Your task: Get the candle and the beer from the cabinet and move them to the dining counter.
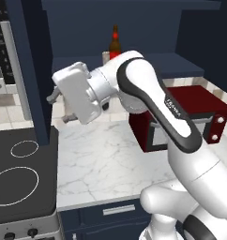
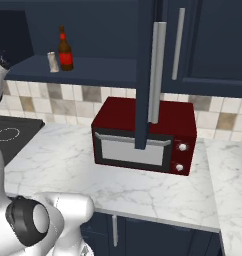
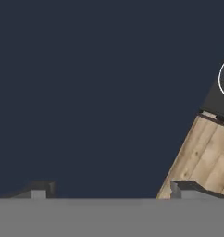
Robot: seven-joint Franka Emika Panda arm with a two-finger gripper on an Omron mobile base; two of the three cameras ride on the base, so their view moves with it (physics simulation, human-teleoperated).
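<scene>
Right in front of you, your gripper [image 3: 111, 192] has its two tips spread wide apart with nothing between them. It looks straight at a flat dark blue cabinet door [image 3: 86, 92], very close. In the left base view the hand [image 1: 78, 93] sits beside the edge of that open door [image 1: 33, 70], above the white worktop [image 1: 106, 159].

A bit farther back is the red microwave [image 2: 143, 137] on the worktop.

Farthest away, inside the open cabinet [image 2: 108, 70], the beer [image 2: 65, 50] stands upright on the shelf. The candle [image 2: 52, 61] stands just beside it, near the shelf's front edge.

The beer is glass, so it is likely hard, smooth and slippery, and it could break if it tips. Take hold of it around the wide body at the red label, not the thin neck. The candle is tiny and probably light. Pinch it gently at the middle so it does not pop out.

In the left base view your arm covers the bottom of the bottle and the lower part of the candle. You cannot make out whether the two are touching.
</scene>
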